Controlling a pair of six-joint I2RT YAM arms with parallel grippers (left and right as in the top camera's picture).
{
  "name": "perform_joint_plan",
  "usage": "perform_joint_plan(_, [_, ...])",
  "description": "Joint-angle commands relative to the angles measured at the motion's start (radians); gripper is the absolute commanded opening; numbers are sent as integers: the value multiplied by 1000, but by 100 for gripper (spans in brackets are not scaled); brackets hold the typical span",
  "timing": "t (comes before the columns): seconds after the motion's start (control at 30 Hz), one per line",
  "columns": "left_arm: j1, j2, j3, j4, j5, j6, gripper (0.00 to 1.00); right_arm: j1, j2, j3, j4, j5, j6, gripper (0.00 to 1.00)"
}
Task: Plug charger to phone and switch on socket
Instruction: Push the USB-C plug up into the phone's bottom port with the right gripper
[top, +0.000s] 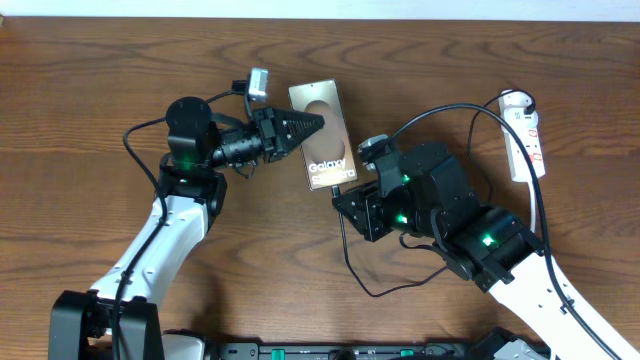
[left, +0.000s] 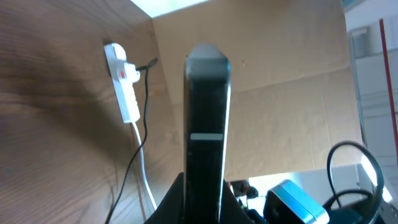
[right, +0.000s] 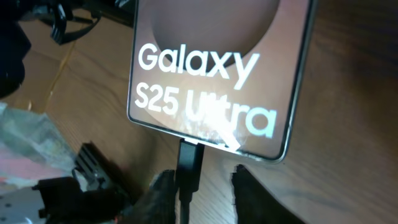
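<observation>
From above, the left hand (top: 308, 124) squeezes the phone (top: 326, 145) by its 9 o'clock edge. The socket (top: 527, 135) lies well apart at 3 o'clock on the surface (top: 80, 90).

Left wrist: the phone (left: 207, 112) stands edge-on, pinched tight.

Right wrist: the right hand (right: 205, 193) is partly open — the charger (right: 188, 163) tip sits loose between its fingers, touching the phone's (right: 217, 74) 6 o'clock edge.

The phone (right: 214, 74) is carrying white lettering, "Galaxy S25 Ultra", in two lines across the six o'clock half of its face. From overhead, only "Galaxy" is reading clearly there.
</observation>
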Motion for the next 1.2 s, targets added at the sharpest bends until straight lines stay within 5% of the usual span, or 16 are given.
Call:
perform_joint_plan(0.0, [0,-10,14,12,11,24,7,-2,-5,14,-6,10,-11,35])
perform_joint_plan(0.3, [0,-10,14,12,-45,24,7,62,3,14,2,26,4,35])
perform_joint_plan(0.9, [0,-10,14,5,-32,24,7,112,25,14,17,174,58,1])
perform_joint_plan(1.17, [0,-10,14,-48,-10,51,7,111,25,14,116,183,57,1])
